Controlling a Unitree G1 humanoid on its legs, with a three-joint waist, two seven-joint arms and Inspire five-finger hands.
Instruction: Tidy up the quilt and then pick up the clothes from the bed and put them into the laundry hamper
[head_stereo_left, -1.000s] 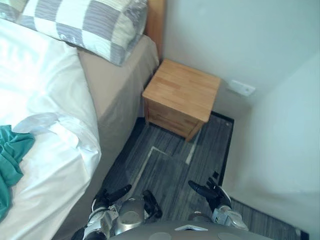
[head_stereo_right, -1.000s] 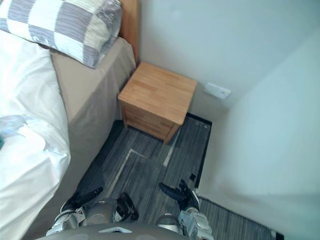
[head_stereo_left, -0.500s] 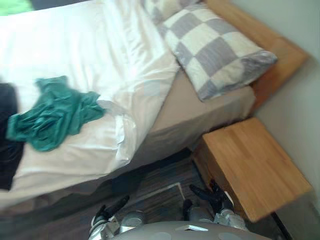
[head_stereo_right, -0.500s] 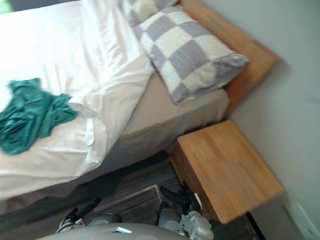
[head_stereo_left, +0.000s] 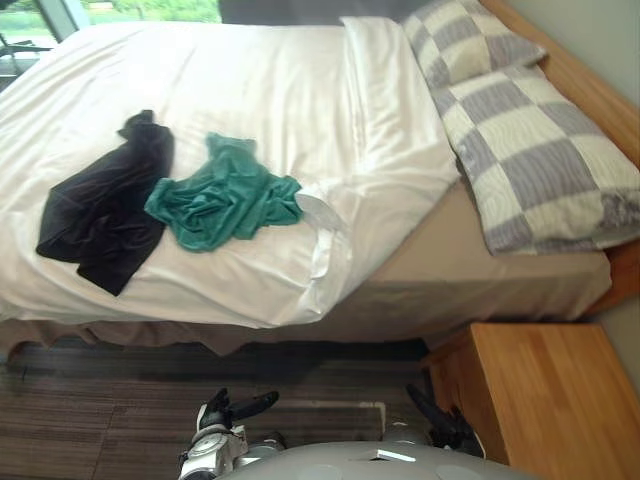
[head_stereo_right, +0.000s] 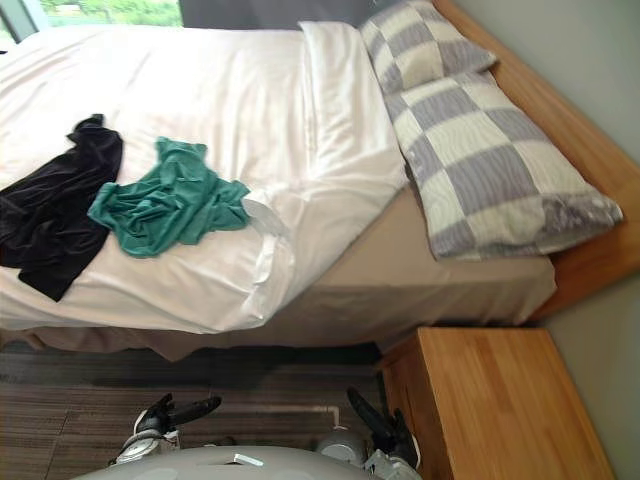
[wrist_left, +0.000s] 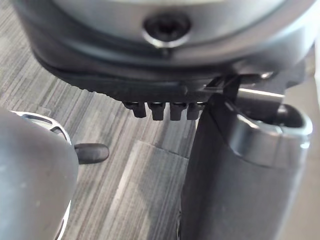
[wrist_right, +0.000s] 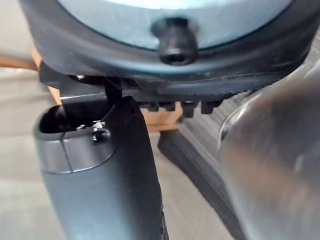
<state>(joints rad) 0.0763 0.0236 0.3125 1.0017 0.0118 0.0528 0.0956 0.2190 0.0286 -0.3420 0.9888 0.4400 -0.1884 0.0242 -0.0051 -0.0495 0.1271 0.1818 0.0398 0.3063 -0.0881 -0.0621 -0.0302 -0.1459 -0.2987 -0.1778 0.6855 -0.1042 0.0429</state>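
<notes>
A white quilt covers the bed, its near right corner folded back and rumpled beside bare beige sheet. A green garment lies crumpled on the quilt near the front edge. A black garment lies just left of it, touching. My left hand hangs low over the floor in front of the bed, fingers straight and holding nothing. My right hand hangs beside the nightstand, fingers straight, also holding nothing.
Two checked grey-and-cream pillows lie at the head of the bed against a wooden headboard. A wooden nightstand stands at the lower right. Dark striped carpet runs along the bed's near side.
The camera has swung left, bringing the whole bed and the black garment into sight. Both hands stay low with straight fingers.
</notes>
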